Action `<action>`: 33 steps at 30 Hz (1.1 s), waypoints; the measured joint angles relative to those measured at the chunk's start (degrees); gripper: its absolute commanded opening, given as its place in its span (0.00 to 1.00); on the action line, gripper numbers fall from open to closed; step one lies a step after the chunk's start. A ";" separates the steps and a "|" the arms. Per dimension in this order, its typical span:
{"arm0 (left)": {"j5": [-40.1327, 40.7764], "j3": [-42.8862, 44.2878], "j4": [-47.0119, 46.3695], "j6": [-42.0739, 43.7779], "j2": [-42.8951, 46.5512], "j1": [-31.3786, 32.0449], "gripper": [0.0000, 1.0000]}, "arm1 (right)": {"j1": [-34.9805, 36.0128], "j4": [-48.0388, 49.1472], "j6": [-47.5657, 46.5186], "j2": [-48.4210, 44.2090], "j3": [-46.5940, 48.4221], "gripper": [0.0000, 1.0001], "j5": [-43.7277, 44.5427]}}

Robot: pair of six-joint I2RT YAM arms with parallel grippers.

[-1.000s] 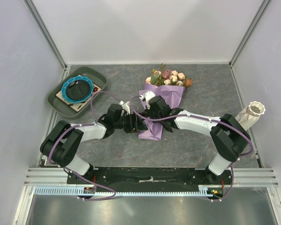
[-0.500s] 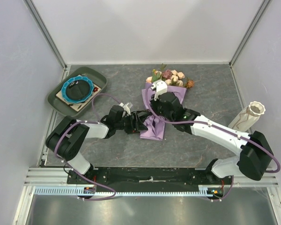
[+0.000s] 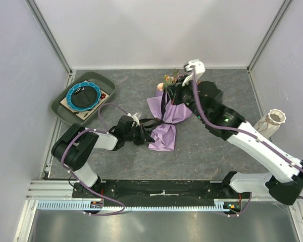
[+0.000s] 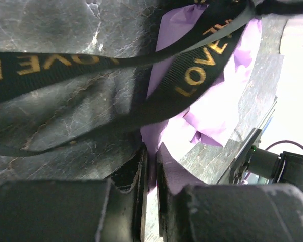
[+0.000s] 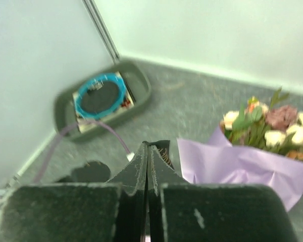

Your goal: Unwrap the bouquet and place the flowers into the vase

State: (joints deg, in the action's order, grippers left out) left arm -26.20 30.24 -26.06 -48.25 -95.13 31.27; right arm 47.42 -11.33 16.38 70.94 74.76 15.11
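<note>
The bouquet lies mid-table, its lilac paper (image 3: 164,132) spread open and the flowers (image 3: 170,80) at its far end. My right gripper (image 3: 167,92) is raised above it, shut on the black ribbon (image 3: 163,108), which hangs taut down to the paper. In the right wrist view its jaws (image 5: 149,147) pinch the gold-lettered ribbon (image 5: 164,151), with the flowers (image 5: 272,126) and paper (image 5: 242,166) to the right. My left gripper (image 3: 147,135) lies low on the table, shut on an edge of the lilac paper (image 4: 212,111); the ribbon (image 4: 192,75) crosses above its jaws (image 4: 151,151). The cream vase (image 3: 270,123) leans at the right wall.
A dark green tray (image 3: 60,108) with a blue-rimmed ring stands at the back left, also seen as the tray (image 5: 141,83) in the right wrist view. White walls close in the grey table (image 3: 227,96) on three sides.
My right arm rose and swung toward the back, drawing the ribbon up. My left gripper closed on the paper's edge. The paper wrap has spread wider.
</note>
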 measured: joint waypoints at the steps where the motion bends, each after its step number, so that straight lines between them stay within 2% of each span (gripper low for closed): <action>1: 0.22 -0.07 0.00 -0.02 0.00 0.00 0.14 | 0.00 -0.46 0.02 -0.98 2.01 0.00 0.17; 7: 1.03 -0.63 0.11 -0.11 0.59 0.00 0.16 | 0.09 -6.62 -1.09 -7.13 7.02 0.00 7.15; 8: 1.27 -0.79 0.44 -0.09 1.05 0.00 0.28 | 0.09 -7.96 -1.29 -8.31 6.73 0.00 8.76; 10: 1.77 -1.03 1.11 -0.02 2.12 0.00 0.40 | 0.07 -11.89 -1.36 -10.16 6.34 0.00 12.66; 11: 1.90 -1.29 1.51 -0.04 2.99 0.00 0.52 | 0.07 -14.43 -1.11 -10.80 6.21 0.00 15.19; 13: 2.12 -2.38 2.62 0.13 5.90 0.00 0.61 | 0.07 -17.59 -0.09 -11.85 3.89 0.00 20.00; 14: 2.19 -3.17 4.00 0.09 8.46 0.00 0.67 | -0.07 -19.17 0.85 -12.85 1.01 0.02 22.67; 15: 2.16 -4.20 5.86 0.24 12.26 0.00 0.69 | -0.63 -21.00 2.75 -13.99 -3.74 0.06 24.94; 18: 2.14 -4.35 11.37 1.29 21.64 0.00 0.72 | -4.50 -26.03 7.67 -14.73 -15.43 0.28 26.25; 19: 2.14 -3.76 13.84 1.86 24.63 0.00 0.73 | -6.49 -26.82 9.11 -14.03 -19.54 0.45 25.90; 22: 2.14 -0.33 20.57 3.63 30.23 -0.28 0.75 | -14.51 -28.83 10.21 -11.76 -27.67 0.71 21.86; 25: 0.39 3.76 24.37 4.79 32.13 -2.78 0.70 | -19.67 -27.52 6.56 -8.57 -28.15 0.86 13.20; 27: -1.60 5.70 24.48 4.87 30.62 -5.64 0.66 | -19.45 -22.43 3.56 -5.97 -26.40 0.84 5.25; 29: -4.26 7.69 23.34 4.79 26.86 -8.48 0.66 | -19.15 -16.17 1.55 -1.53 -23.65 0.74 -3.67; 31: -5.79 8.74 22.25 4.37 23.02 -9.88 0.64 | -18.75 -11.91 0.96 7.32 -16.61 0.60 -11.26; 33: -7.10 8.76 21.38 3.69 20.96 -9.97 0.63 | -18.51 -7.30 1.16 16.39 -10.36 0.56 -15.74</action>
State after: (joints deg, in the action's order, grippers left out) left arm -33.30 39.00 -4.69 -44.56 -74.17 21.30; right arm 28.91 -18.63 17.54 87.33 64.40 -0.62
